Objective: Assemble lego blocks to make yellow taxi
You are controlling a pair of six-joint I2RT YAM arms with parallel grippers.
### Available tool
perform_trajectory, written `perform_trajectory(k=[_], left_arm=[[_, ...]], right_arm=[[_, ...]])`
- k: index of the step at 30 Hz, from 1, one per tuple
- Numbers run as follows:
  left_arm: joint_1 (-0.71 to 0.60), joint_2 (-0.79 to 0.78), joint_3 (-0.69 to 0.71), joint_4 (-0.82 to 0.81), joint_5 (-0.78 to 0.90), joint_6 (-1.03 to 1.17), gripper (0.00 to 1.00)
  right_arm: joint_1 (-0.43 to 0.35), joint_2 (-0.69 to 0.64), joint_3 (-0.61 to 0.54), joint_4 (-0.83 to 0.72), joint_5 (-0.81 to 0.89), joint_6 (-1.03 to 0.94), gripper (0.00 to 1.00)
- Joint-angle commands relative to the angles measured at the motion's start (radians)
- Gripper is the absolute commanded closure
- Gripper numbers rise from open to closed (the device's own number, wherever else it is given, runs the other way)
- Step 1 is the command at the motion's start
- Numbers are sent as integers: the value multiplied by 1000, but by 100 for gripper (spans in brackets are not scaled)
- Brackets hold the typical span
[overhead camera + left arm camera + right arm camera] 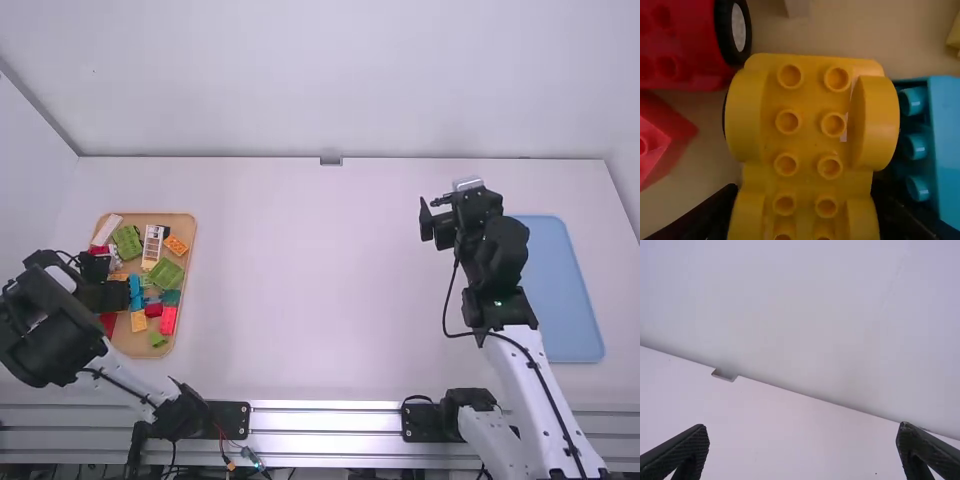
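My left gripper (pixel 116 281) is down in the wooden tray (pixel 188 219) at the table's left, with a bit of yellow showing at its fingers. In the left wrist view a yellow car base with studs and rounded wheel arches (pixel 810 120) lies between the two fingers of the left gripper (pixel 805 212), which is still open and closing on its sides. My right gripper (pixel 432 222) is held over the right half of the table. From its own wrist, the right gripper (pixel 802 437) stands open with nothing between its fingers.
Beside the yellow base are a blue block (pixel 947 150), a red wheeled piece (pixel 682 45) and a red block (pixel 662 137). Green, orange and white pieces (pixel 152 245) crowd the tray. A blue tray (pixel 570 300) lies at the right, beside the right arm.
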Motion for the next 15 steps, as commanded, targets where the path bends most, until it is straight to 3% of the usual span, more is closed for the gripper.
perform_trajectory(k=[1, 6, 8, 15], left_arm=[[-3, 15, -7, -8, -5, 10, 30], [-3, 15, -7, -20, -31, -6, 33], [-2, 15, -7, -31, -30, -4, 41], [-3, 11, -7, -6, -29, -99, 55]], right_arm=[[5, 6, 39, 6, -1, 3, 1], [5, 6, 39, 22, -1, 27, 1], [5, 6, 39, 26, 0, 26, 1], [5, 6, 39, 25, -1, 25, 1]])
